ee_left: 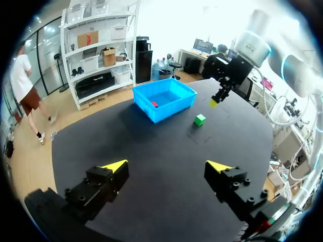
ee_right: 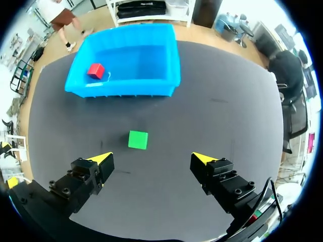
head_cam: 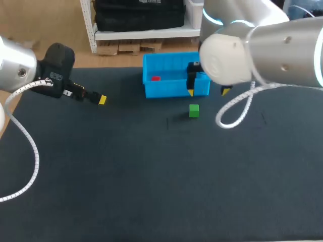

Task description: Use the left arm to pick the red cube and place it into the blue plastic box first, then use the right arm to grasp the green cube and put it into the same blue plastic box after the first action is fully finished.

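Red cube in the box, green cube on the table, both grippers spread wide and empty.
The dark table (head_cam: 151, 191) carries everything. The right arm (head_cam: 272, 45) comes in from the right and reaches over the far middle, while the left arm (head_cam: 15, 65) sits over the table's left part, well apart from the rest. The blue plastic box (head_cam: 176, 88) stands at the far edge near the middle. The right gripper (ee_right: 152, 159) hangs above the table near the box's front wall, fingers released and holding nothing. The left gripper (ee_left: 167, 166) is likewise parted with nothing between its tips. The green cube (head_cam: 194, 110) lies on the table just in front of the box, not touching it, just ahead of the right gripper's fingers. The red cube (head_cam: 155, 78) rests inside the box, toward its left end.
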You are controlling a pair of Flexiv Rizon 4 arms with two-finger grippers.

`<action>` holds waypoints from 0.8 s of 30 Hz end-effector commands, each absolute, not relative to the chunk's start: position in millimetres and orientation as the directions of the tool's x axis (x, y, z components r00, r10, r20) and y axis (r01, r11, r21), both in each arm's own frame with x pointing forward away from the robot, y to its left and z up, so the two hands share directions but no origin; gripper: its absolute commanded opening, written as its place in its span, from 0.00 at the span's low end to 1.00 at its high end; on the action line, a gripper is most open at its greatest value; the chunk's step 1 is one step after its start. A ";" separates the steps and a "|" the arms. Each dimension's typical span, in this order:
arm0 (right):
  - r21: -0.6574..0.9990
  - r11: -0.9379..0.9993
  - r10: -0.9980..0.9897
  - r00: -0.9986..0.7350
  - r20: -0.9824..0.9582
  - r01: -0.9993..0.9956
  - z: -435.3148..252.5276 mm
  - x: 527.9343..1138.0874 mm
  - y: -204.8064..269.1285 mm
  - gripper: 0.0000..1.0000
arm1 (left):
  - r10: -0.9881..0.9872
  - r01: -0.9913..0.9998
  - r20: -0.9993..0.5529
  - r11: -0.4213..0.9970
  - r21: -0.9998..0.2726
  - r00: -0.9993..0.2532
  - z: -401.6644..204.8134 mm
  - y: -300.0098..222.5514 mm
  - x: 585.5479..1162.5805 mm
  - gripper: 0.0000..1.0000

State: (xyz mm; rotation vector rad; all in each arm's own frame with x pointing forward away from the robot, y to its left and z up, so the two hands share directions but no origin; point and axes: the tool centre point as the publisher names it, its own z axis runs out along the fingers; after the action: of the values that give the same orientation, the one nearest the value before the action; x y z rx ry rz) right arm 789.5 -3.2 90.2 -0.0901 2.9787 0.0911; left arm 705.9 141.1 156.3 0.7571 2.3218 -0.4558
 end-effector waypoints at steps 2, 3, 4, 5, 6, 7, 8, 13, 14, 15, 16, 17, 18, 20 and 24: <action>0.047 0.997 -0.062 -0.993 -0.105 -0.067 82.6 800.8 4.7 1.00 | 0.398 0.621 -0.670 0.774 -0.121 -0.627 155.8 140.4 707.4 1.00; 0.046 0.997 -0.063 -0.993 -0.104 -0.069 81.5 801.4 5.7 1.00 | 0.398 0.621 -0.670 0.774 -0.121 -0.627 155.8 140.4 707.4 1.00; 0.042 0.996 -0.069 -0.992 -0.107 -0.074 80.2 802.6 7.0 1.00 | 0.398 0.621 -0.670 0.774 -0.121 -0.627 155.8 140.4 707.4 1.00; 0.036 0.996 -0.072 -0.992 -0.106 -0.077 78.9 803.1 8.1 1.00 | 0.398 0.621 -0.670 0.774 -0.121 -0.627 155.8 140.4 707.4 1.00; 0.031 0.996 -0.075 -0.992 -0.105 -0.079 76.9 804.1 9.1 1.00 | 0.398 0.621 -0.670 0.774 -0.121 -0.627 155.8 140.4 707.4 1.00; 0.033 0.996 -0.077 -0.991 -0.108 -0.081 74.9 804.8 9.9 1.00 | 0.398 0.621 -0.670 0.774 -0.121 -0.627 155.8 140.4 707.4 1.00; 0.032 0.996 -0.079 -0.991 -0.111 -0.083 72.5 805.4 10.3 1.00 | 0.398 0.621 -0.670 0.774 -0.121 -0.627 155.8 140.4 707.4 1.00; 0.033 0.995 -0.090 -0.989 -0.118 -0.094 58.4 805.8 13.3 1.00 | 0.398 0.621 -0.670 0.774 -0.121 -0.627 155.8 140.4 707.4 1.00; 0.035 0.995 -0.090 -0.989 -0.120 -0.095 55.3 805.5 13.2 1.00 | 0.398 0.621 -0.670 0.774 -0.121 -0.627 155.8 140.4 707.4 1.00; 0.035 0.994 -0.094 -0.987 -0.126 -0.099 51.6 805.0 14.0 1.00 | 0.398 0.621 -0.670 0.774 -0.121 -0.627 155.8 140.4 707.4 1.00; 0.038 0.993 -0.103 -0.986 -0.133 -0.109 49.2 804.9 14.4 1.00 | 0.398 0.621 -0.670 0.774 -0.121 -0.627 155.8 140.4 707.4 1.00; 0.040 0.993 -0.106 -0.985 -0.137 -0.112 46.8 804.8 14.7 1.00 | 0.398 0.621 -0.670 0.774 -0.121 -0.627 155.8 140.4 707.4 1.00; 0.039 0.992 -0.112 -0.983 -0.148 -0.119 44.6 805.1 14.2 1.00 | 0.398 0.621 -0.670 0.774 -0.121 -0.627 155.8 140.4 707.4 1.00; 0.039 0.992 -0.111 -0.981 -0.161 -0.119 41.2 804.7 14.2 1.00 | 0.398 0.621 -0.670 0.774 -0.121 -0.627 155.8 140.4 707.4 1.00; 0.051 0.990 -0.120 -0.976 -0.182 -0.131 33.8 805.2 16.4 1.00 | 0.398 0.621 -0.670 0.774 -0.121 -0.627 155.8 140.4 707.4 1.00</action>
State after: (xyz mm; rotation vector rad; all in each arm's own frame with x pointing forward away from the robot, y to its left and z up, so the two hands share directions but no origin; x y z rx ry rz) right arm 812.3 19.0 39.0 -0.1860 2.9934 0.0813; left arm 705.9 141.1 156.4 0.7569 2.3220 -0.4557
